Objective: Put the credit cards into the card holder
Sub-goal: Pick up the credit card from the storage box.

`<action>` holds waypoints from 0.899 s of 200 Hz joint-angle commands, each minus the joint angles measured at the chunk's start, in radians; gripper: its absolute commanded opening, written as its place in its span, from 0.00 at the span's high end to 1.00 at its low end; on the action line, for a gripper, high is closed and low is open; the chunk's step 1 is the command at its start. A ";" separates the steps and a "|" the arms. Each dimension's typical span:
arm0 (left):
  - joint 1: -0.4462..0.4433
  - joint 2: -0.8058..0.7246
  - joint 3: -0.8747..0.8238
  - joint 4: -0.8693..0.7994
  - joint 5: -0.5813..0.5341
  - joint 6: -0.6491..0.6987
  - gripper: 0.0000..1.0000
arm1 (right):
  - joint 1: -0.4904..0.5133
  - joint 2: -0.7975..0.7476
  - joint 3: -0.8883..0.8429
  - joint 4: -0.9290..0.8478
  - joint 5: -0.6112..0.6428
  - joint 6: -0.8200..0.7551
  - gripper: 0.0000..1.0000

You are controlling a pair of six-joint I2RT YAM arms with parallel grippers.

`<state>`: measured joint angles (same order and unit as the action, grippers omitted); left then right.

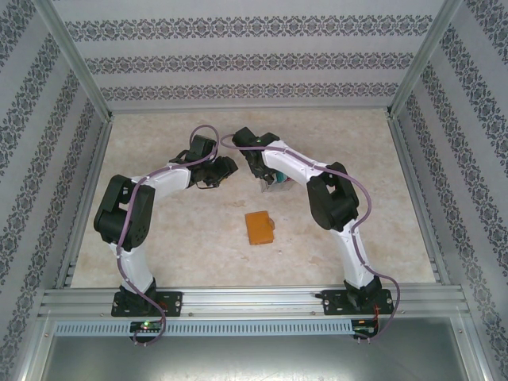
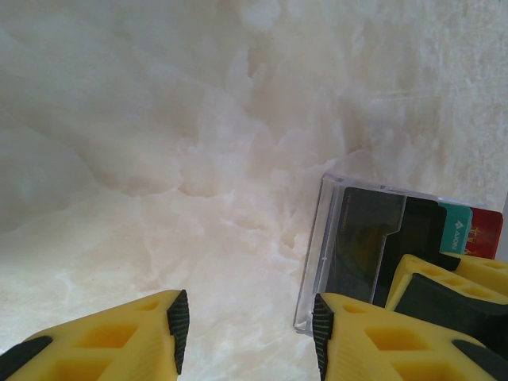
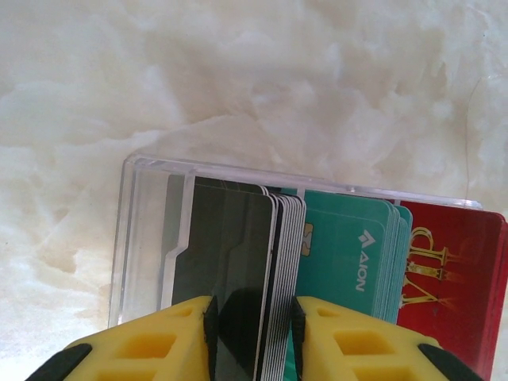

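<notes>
Pale marbled tabletop (image 1: 190, 238) is lying bare all round, patterned walls well back. Right claw (image 3: 254, 325) is straddling the black and grey-white cards (image 3: 238, 254), which are standing on edge in a clear box (image 3: 143, 230), their edges running straight away from it. Jaws are narrow, a pad on either side; pinching yet, I cannot tell. Left claw (image 2: 250, 324) is hanging just beside the box, jaws apart, empty. Wallet (image 1: 259, 228) is sitting closed between the arms, nearer their bases, with open room for the carry.

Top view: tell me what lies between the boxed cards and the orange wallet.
Nothing visible. Bare marble-look tabletop lies between the clear plastic box of coloured plastic credit cards and the orange-tan leather card holder.
</notes>
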<state>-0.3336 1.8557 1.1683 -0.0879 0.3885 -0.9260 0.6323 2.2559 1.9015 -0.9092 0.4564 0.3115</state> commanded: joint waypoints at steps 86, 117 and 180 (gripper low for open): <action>0.004 -0.010 -0.001 0.042 0.022 -0.028 0.52 | -0.010 -0.057 -0.030 -0.025 0.046 0.026 0.68; 0.004 -0.006 -0.006 0.048 0.022 -0.033 0.52 | -0.011 -0.065 -0.041 -0.017 0.056 0.028 0.69; 0.004 0.003 0.008 0.044 0.029 -0.031 0.52 | -0.014 -0.071 -0.057 -0.009 0.047 0.033 0.72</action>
<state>-0.3336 1.8557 1.1683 -0.0658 0.4015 -0.9482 0.6304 2.2227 1.8656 -0.9081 0.4751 0.3195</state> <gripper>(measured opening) 0.477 0.284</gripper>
